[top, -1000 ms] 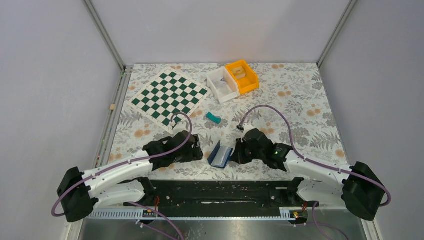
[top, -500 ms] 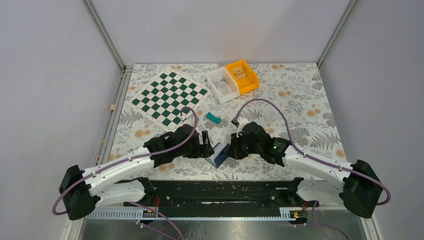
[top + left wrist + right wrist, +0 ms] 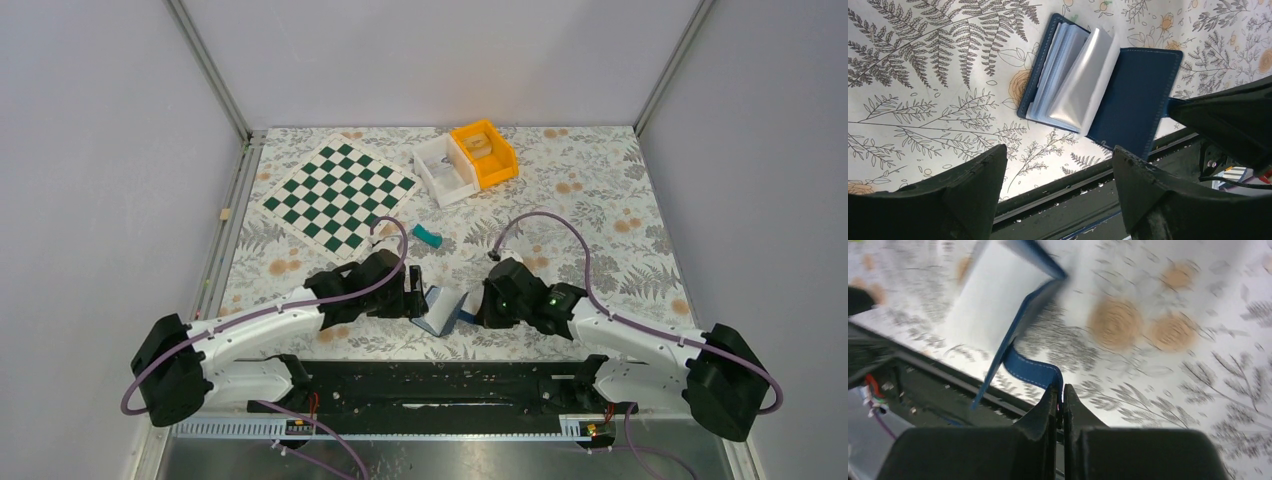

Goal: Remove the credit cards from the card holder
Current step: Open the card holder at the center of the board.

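The card holder lies open on the flowered worktop close to its near edge, between the two arms. Clear plastic sleeves fan up from its middle. The right tool is clamped on the snap tab, with that flap tilted up. The left tool hangs just above, fingers spread wide.

card holder on table, chessboard behind left

the open card holder lies at the near edge of the worktop, close between the left pincer and right pincer.
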You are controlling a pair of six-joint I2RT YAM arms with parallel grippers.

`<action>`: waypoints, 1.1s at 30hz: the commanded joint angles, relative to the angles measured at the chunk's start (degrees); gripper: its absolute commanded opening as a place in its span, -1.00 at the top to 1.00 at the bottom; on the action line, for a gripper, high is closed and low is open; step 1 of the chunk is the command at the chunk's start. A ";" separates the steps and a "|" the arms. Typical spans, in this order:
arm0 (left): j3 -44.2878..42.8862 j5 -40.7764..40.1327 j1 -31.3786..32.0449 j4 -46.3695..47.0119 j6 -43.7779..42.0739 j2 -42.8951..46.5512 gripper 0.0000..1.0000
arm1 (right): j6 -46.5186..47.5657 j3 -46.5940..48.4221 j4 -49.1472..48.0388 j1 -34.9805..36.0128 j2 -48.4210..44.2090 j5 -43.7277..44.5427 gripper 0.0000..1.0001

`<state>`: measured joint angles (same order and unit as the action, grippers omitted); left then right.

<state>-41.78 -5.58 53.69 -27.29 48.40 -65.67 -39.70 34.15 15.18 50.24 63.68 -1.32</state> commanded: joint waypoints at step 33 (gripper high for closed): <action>-0.69 7.76 -2.76 14.28 -1.86 -10.31 -0.31 | -1.36 0.64 -0.40 -6.97 12.36 5.70 0.91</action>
<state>-41.65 -1.17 51.20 -18.72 47.75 -73.91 -42.24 32.95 16.73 44.53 74.48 4.86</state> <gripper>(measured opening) 0.646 0.048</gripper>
